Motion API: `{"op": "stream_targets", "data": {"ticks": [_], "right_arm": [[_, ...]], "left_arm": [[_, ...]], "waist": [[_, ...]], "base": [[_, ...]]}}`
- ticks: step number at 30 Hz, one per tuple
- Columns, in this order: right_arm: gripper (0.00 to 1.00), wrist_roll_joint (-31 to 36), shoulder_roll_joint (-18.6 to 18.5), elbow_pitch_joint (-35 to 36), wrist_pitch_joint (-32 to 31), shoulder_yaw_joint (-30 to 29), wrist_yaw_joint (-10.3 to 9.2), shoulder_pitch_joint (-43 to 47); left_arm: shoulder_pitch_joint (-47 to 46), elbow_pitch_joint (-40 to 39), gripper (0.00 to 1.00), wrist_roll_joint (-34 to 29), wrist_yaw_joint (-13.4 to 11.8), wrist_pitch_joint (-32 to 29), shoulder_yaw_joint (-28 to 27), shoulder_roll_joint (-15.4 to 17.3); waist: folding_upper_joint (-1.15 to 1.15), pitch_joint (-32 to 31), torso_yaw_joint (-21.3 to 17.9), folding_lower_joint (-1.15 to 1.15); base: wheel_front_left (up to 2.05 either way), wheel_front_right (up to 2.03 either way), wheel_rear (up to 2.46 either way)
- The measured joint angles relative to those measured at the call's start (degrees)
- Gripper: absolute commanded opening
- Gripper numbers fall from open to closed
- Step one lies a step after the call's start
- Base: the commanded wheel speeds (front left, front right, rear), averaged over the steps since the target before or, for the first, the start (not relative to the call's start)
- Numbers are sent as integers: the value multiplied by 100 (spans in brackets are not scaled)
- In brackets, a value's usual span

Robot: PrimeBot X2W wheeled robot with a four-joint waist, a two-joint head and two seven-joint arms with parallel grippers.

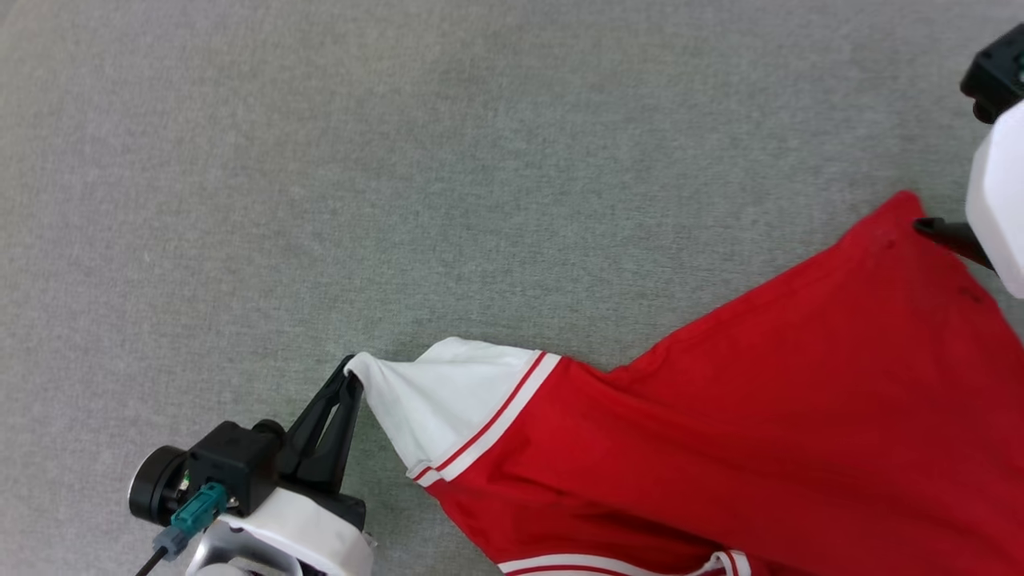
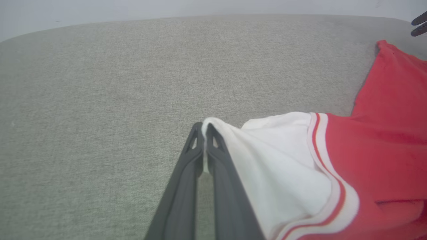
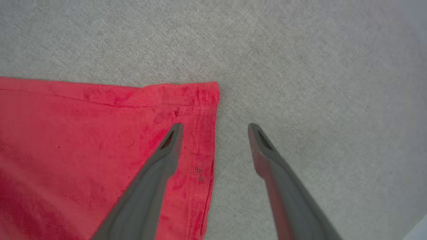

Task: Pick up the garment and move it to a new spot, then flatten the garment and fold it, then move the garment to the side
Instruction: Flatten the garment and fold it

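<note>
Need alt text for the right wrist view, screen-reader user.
The right gripper is open at the hemmed corner of the red garment, one finger over the cloth and the other over the bare grey fabric surface. The garment lies flat across the lower left of the view.

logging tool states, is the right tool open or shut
Open: the right tool is spread wide, one finger above the garment's red corner, the other above the grey surface.
</note>
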State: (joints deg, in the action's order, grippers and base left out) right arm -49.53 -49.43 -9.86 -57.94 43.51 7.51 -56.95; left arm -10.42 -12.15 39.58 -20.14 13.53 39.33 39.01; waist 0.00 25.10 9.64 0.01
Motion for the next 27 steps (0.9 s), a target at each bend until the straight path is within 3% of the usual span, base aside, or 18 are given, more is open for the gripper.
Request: {"op": "stream_targets", "data": {"ticks": [5, 9, 10, 11, 12, 20, 27], "right_arm": [[100, 55, 276, -554, 222, 372, -1, -130], [100, -25, 253, -709, 432, 667, -1, -180], [95, -77, 241, -737, 485, 708, -1, -183], [22, -115, 232, -768, 578, 747, -1, -188], [0, -163, 232, -812, 689, 786, -1, -188], [0, -441, 302, -957, 1719, 1098, -2, -118], [0, -491, 246, -795, 2824, 1198, 0, -131]], "left_arm": [[-207, 74, 0, -60, 75, 0, 55, -112], [-308, 163, 0, -90, 134, 1, 99, -190], [-309, 192, 0, -94, 146, 1, 105, -201], [-310, 230, 0, -94, 149, 1, 114, -210], [-313, 259, 0, -93, 152, 2, 118, -218], [-298, 424, 0, -59, 211, 34, 115, -197], [-401, 442, 0, -104, 302, -51, 82, 14]], "waist": [[0, 298, 189, 0], [0, 435, 297, -1], [0, 445, 307, -1], [0, 438, 305, -1], [0, 418, 295, -1], [0, -4, 151, 0], [0, -585, -92, 0]], "base": [[0, 0, 0], [0, 0, 0], [0, 0, 0], [0, 0, 0], [0, 0, 0], [0, 0, 0], [0, 0, 0]]}}
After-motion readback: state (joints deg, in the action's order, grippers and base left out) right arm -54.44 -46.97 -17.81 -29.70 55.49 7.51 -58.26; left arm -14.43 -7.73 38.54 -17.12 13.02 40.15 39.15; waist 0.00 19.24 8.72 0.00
